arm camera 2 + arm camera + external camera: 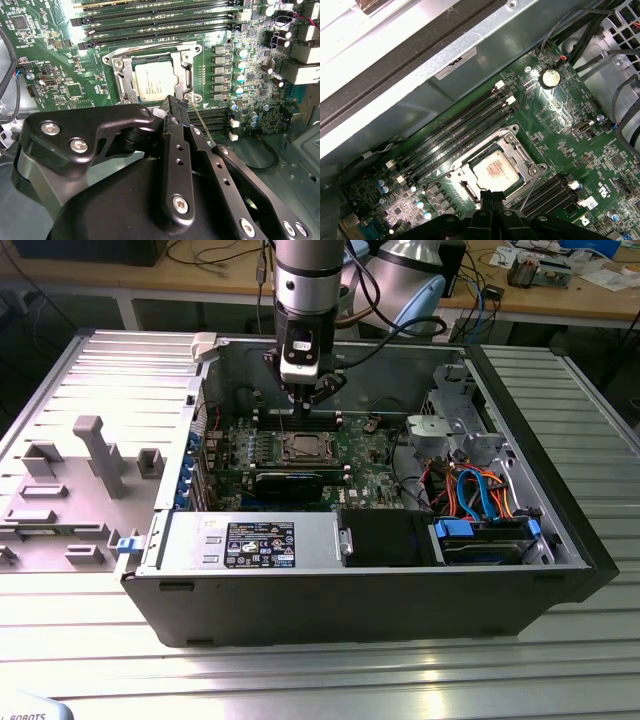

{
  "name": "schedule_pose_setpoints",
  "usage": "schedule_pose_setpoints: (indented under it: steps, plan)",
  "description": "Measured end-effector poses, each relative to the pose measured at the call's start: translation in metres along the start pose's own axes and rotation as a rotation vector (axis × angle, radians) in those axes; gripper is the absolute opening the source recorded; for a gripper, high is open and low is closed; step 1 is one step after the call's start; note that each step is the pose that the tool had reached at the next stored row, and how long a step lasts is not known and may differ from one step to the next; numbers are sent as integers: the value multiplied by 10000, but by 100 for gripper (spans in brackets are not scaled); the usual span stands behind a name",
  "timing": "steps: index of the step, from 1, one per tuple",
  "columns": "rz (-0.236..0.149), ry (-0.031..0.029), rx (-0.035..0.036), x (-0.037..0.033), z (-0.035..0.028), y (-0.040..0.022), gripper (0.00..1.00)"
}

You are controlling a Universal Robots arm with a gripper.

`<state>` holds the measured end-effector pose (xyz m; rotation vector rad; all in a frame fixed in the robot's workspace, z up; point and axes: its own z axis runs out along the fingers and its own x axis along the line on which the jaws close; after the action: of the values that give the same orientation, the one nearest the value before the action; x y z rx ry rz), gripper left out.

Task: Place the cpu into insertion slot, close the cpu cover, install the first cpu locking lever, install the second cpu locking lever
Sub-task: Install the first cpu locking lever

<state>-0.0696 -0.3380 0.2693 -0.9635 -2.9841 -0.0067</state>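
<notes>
The cpu lies flat in the insertion slot on the green motherboard, its silvery top showing. The cpu cover lies down around it as a metal frame. One thin wire locking lever stands loose and slanted beside the socket's corner. My gripper hovers just above that corner, its black fingers shut together with nothing seen between them. The lever runs close alongside one finger.
Long memory slots run beside the socket. The open case holds a power supply at the front and a drive cage with blue and orange cables at the exterior view's right. A grey fixture plate lies left of the case.
</notes>
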Motion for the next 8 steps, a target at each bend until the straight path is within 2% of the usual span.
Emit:
schedule_pose_setpoints:
  steps: [8]
  plan:
    - [-131,1,1,0,0,0,11]
